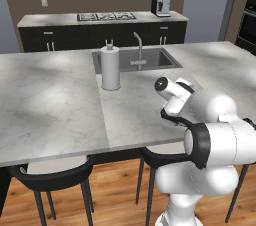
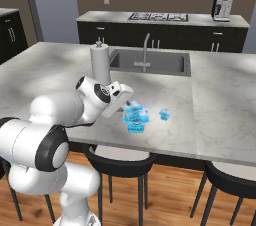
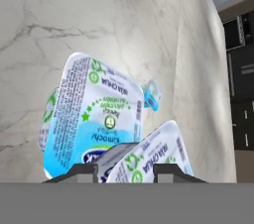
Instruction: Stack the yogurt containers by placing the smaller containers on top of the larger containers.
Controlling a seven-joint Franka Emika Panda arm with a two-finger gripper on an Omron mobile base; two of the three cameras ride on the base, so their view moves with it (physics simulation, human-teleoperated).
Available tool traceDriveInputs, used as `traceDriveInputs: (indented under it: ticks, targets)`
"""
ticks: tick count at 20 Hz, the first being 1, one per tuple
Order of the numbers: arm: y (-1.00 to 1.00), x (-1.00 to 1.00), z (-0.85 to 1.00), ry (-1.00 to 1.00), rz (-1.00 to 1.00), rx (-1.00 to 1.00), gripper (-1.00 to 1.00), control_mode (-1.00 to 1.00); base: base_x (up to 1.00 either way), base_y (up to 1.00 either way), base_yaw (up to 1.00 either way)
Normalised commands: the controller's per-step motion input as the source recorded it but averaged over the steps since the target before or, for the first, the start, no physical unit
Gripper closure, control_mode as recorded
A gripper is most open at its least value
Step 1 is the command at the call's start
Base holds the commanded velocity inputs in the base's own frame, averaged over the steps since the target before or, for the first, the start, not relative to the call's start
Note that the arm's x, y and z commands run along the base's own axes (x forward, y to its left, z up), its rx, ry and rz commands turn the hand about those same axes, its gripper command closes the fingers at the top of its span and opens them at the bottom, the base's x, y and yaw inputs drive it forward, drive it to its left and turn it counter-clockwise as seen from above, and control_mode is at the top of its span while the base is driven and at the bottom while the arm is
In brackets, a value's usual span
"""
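Grey marble island counter [image 2: 215,120], sink behind. Near its front edge the gripper [image 2: 126,105], jaws partly closed, appears to hold the smaller yogurt pack [image 3: 151,161] just above the larger pack [image 3: 92,119]. Best centre it squarely before releasing.

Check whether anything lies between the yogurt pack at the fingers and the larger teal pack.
Nothing visible does. The yogurt pack between the fingers is right beside the larger teal pack; a tiny pack lies apart, beyond both.
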Motion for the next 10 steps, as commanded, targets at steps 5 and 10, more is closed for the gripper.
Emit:
traceDriveInputs:
  ticks: [5,10]
  targets:
    - [0.00,0.16,-0.10,0.00,0.00,0.00,1.00,-1.00,0.00,0.00,0.00]
    - [0.00,0.24,-0.02,0.00,0.00,0.00,1.00,-1.00,0.00,0.00,0.00]
